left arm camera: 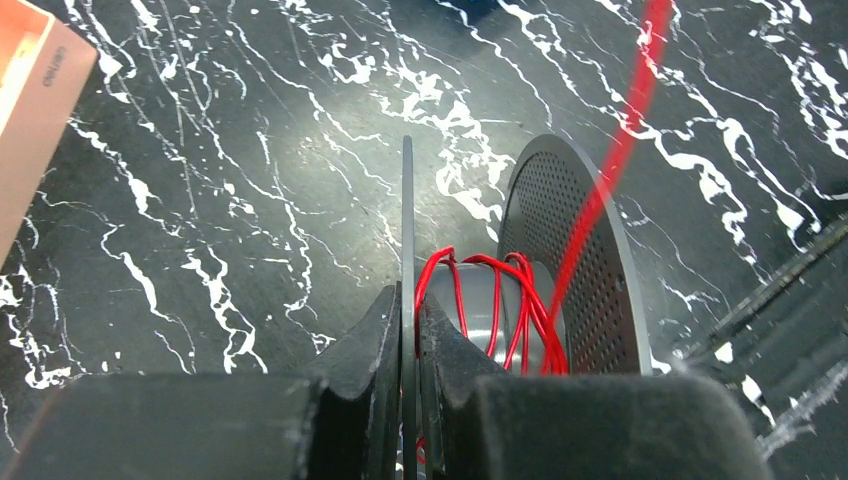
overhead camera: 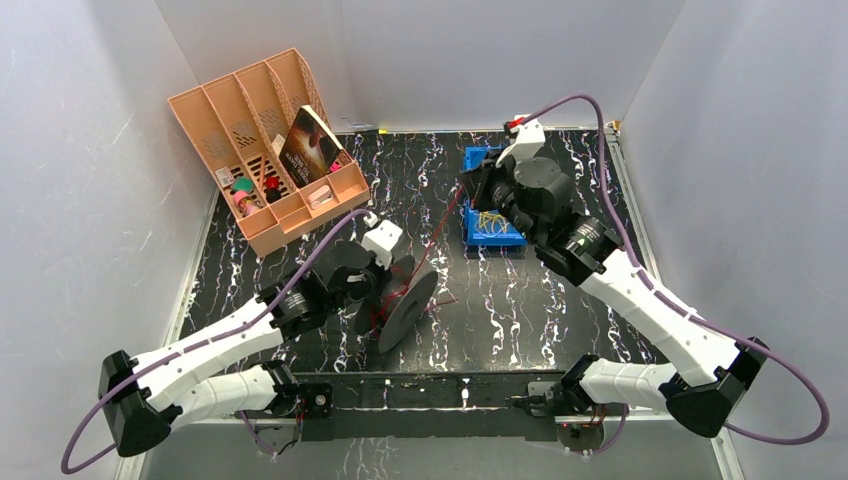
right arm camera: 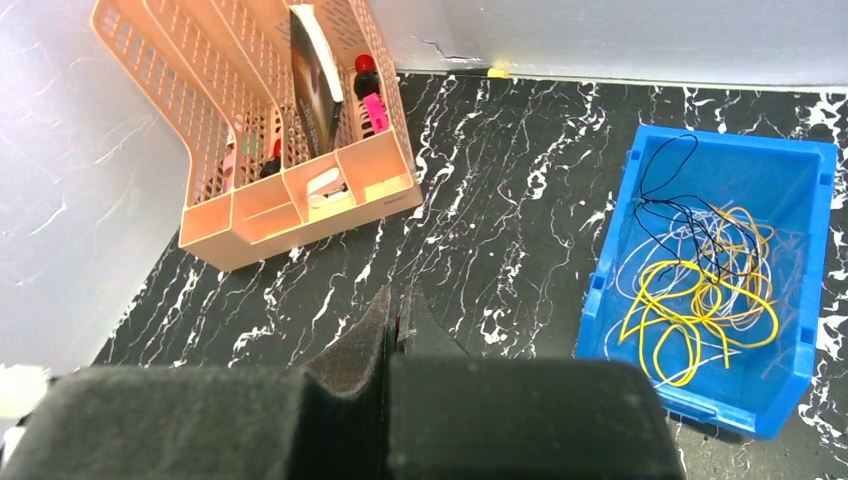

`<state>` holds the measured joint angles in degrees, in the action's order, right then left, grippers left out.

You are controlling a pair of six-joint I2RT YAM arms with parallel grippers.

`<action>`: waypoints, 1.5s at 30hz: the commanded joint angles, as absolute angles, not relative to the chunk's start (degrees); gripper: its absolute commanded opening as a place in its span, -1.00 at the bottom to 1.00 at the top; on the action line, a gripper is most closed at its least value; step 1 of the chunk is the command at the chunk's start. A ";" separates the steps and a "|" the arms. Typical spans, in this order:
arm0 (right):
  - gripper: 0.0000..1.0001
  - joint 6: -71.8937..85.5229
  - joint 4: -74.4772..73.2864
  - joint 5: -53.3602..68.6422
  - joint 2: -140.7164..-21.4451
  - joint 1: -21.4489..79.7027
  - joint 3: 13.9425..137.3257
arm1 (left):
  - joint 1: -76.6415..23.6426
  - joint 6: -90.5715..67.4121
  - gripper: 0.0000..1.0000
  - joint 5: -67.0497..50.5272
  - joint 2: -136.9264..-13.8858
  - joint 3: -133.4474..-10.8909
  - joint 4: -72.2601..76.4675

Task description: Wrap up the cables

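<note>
Top cam overhead behind arms; wrist cams low, fwd-facing; top & R share blue bin [right arm camera: 606, 262].

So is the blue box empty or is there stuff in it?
Not empty. The blue box holds a loose tangle of wires, mostly yellow, lying on its floor in the right wrist view.

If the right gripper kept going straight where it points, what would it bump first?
The right gripper would probably meet the back wall, between the pink organizer and blue bin; depth is unclear.
</note>
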<state>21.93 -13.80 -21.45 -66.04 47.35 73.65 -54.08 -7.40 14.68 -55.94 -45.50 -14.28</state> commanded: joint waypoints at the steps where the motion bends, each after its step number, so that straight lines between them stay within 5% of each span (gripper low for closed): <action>1: -1.00 25.62 -11.50 -14.52 -64.92 41.61 71.65 | -54.11 -6.14 -1.00 7.96 -51.65 -45.29 -17.76; 23: -1.00 36.52 -2.63 -0.16 -59.06 29.80 43.98 | -54.14 -8.25 -1.00 -1.69 -38.29 -52.64 -17.99; 45: -1.00 52.51 20.41 14.13 -58.29 29.96 20.56 | -54.07 -12.86 -1.00 7.29 -35.67 -51.46 3.39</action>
<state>48.71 13.10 11.55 -58.85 29.78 23.40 -54.08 -10.94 4.14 -37.10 -50.89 -9.78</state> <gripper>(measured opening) 0.020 0.062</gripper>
